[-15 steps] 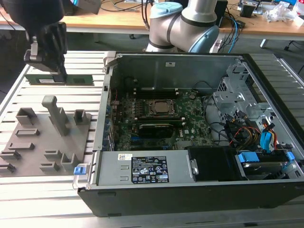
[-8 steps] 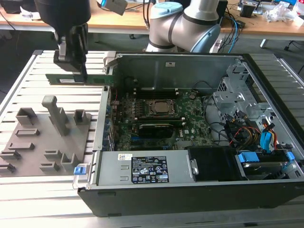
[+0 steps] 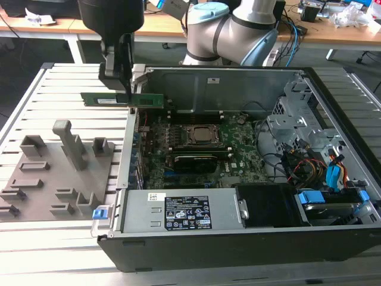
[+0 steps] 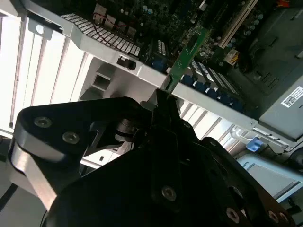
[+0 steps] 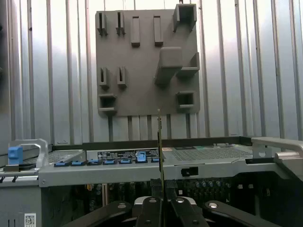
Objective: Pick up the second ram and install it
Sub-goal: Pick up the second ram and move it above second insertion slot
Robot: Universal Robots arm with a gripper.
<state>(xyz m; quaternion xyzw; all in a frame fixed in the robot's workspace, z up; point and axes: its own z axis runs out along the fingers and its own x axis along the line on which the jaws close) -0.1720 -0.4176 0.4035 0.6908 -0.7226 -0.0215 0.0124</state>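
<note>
As seen from the exterior view's left, one grey holder plate (image 3: 41, 179) lies on the slatted bench (image 3: 59, 250), below the claw (image 3: 123, 94) and off to that side. It carries one tall post among lower blocks, and none of its slots shows a stick.

One claw is closed on one ram (image 3: 149, 100), pinching the green stick near its middle. The ram hangs level in the air with one end sticking out to each side of the claw. It crosses above the wall of the open case (image 3: 238, 250) that faces the plate. The fingers cover the stick's middle.

To the exterior view's right of the claw and lower, the one case lies open with its motherboard (image 3: 238, 149) bare. The arm (image 3: 238, 30) behind it is cut off by the frame's top edge.

In the second wrist view the ram (image 4: 187, 56) rises from the claw (image 4: 163, 93), its held part hidden. In the first wrist view the ram (image 5: 159, 142) is edge-on, a thin line above the claw (image 5: 161, 187), with the plate (image 5: 142, 61) beyond.
</note>
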